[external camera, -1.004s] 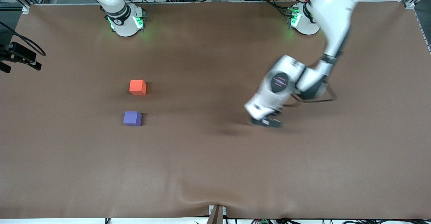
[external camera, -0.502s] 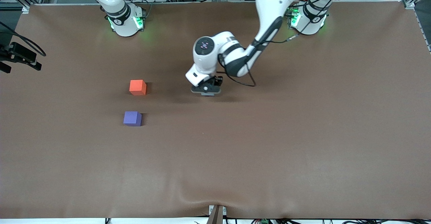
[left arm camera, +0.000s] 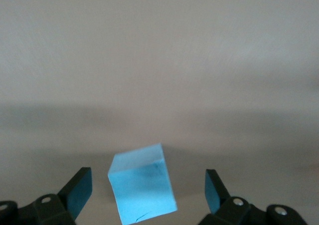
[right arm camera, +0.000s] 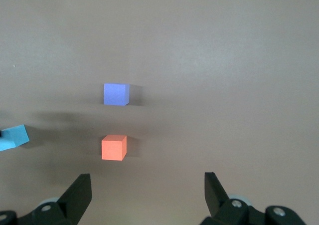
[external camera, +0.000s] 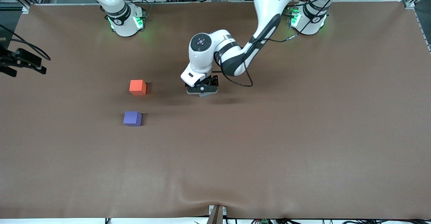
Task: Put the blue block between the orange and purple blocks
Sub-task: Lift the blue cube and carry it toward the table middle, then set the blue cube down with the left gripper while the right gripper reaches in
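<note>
The blue block point(left arm camera: 142, 185) is below the fingers of my left gripper point(left arm camera: 147, 182). The gripper is open, and the block is turned askew to the fingers point(left arm camera: 77, 190). In the front view the left gripper point(external camera: 202, 91) is low over the table's middle, and only a sliver of the blue block point(external camera: 204, 95) shows under it. The orange block point(external camera: 137, 87) and the purple block point(external camera: 132, 118) stand apart toward the right arm's end, the purple one nearer the front camera. My right gripper point(right arm camera: 147, 185) is open and empty, high above the orange block point(right arm camera: 113, 147) and the purple block point(right arm camera: 116, 94).
A black device on cables point(external camera: 22, 61) hangs at the right arm's end of the table. The brown cloth point(external camera: 303, 143) has a fold near a bracket point(external camera: 216, 214) at the front edge. The blue block also shows in the right wrist view point(right arm camera: 12, 137).
My left arm swung from the left arm's end of the table to the middle, then edged slightly toward the orange and purple blocks. Those two blocks have not moved.
</note>
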